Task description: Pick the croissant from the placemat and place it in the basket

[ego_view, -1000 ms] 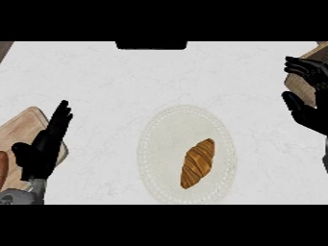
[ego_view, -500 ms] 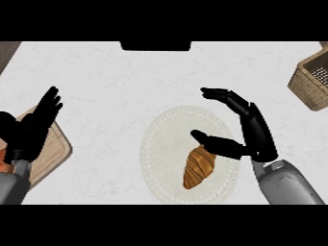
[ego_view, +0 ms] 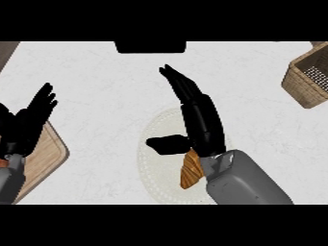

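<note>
- Head view showed white counter point(ego_view: 95, 72) filling most of the scene, dark strip at far left edge.
- Right forearm point(ego_view: 248, 182) came in from lower edge, grey, angled up-left over the placemat.
- Round pale placemat point(ego_view: 156, 163) lay near centre of counter, partly covered by right arm and hand.
- Right hand point(ego_view: 202, 122) was over the placemat, fingers straight and stretched toward far side, thumb out to the left; held nothing.
- Left hand point(ego_view: 20, 125) was at left edge, fingers up and spread, resting open, held nothing.
- Wooden board point(ego_view: 42, 161) lay lower left under the left hand, something orange at its near edge, too hidden to name.
- Wicker basket point(ego_view: 301, 93) sat at upper right, well apart from placemat.
- Croissant point(ego_view: 188, 174) lay on the placemat, just below the right hand's thumb, partly hidden by the wrist; contact could not be told.
</note>
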